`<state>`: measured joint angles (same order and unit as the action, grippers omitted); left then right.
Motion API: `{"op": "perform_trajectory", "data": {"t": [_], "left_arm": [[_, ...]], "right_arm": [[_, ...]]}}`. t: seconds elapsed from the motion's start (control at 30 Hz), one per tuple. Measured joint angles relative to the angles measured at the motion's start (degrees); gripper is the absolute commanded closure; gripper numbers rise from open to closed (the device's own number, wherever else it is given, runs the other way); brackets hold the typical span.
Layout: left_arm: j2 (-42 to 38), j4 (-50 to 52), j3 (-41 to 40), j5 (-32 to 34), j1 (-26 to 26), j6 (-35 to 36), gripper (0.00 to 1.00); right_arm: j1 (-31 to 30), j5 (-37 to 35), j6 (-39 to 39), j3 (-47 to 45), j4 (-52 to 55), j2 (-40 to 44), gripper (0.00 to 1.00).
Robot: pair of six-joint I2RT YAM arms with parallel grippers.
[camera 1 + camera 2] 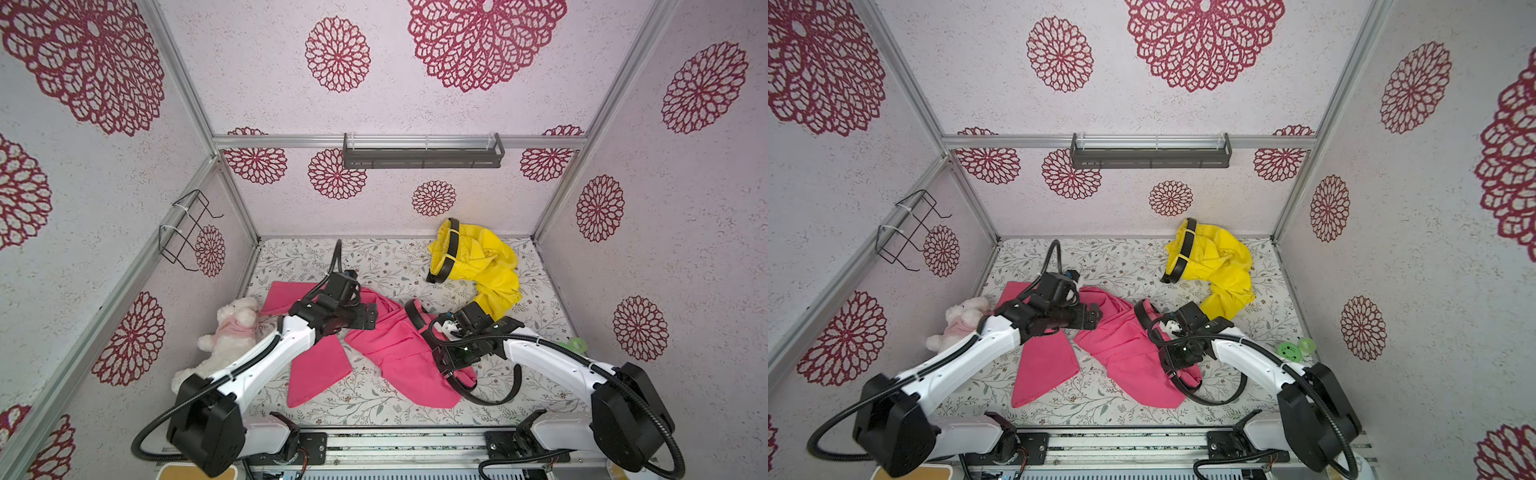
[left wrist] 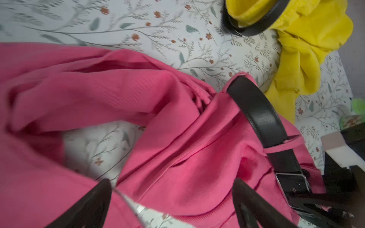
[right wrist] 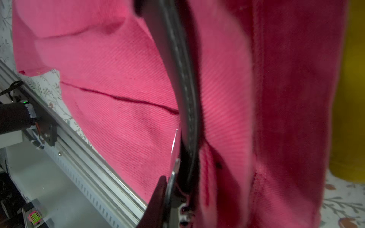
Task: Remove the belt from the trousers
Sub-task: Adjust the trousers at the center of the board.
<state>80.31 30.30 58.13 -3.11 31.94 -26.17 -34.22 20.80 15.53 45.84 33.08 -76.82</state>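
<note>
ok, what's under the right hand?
Pink fabric trousers, with the black leather belt through their waistband; the right hand is shut on it near the buckle. In both top views the hand hides the grip and the floral tabletop beneath.

Twin white-and-black arms on an aluminium rail [image 1: 407, 441]
The left arm [image 1: 266, 361] and right arm [image 1: 552, 361] share glossy white link shells and bulky matte black joint housings; a ribbed black cable hose [image 1: 337, 253] loops beside each, and black base plates [image 1: 312, 446] with silver screws sit on the rail.
</note>
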Motion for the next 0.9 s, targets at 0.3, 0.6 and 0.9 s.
{"op": "perform_trajectory", "data": {"t": [0.3,0.6,0.9], "left_arm": [[12.4,-7.8,3.2,-6.2,6.8,1.6,0.04],[17.3,-8.6,1.1,-3.0,7.1,0.7,1.0],[2.8,-1.2,-0.7,1.6,5.0,-3.0,1.0]], "right_arm": [[1.7,-6.4,1.0,1.4,0.5,-0.7,0.35],[1.9,-8.9,-1.4,6.0,0.1,-4.9,0.34],[-1.8,-14.5,-6.0,15.8,-1.9,-9.9,0.23]]}}
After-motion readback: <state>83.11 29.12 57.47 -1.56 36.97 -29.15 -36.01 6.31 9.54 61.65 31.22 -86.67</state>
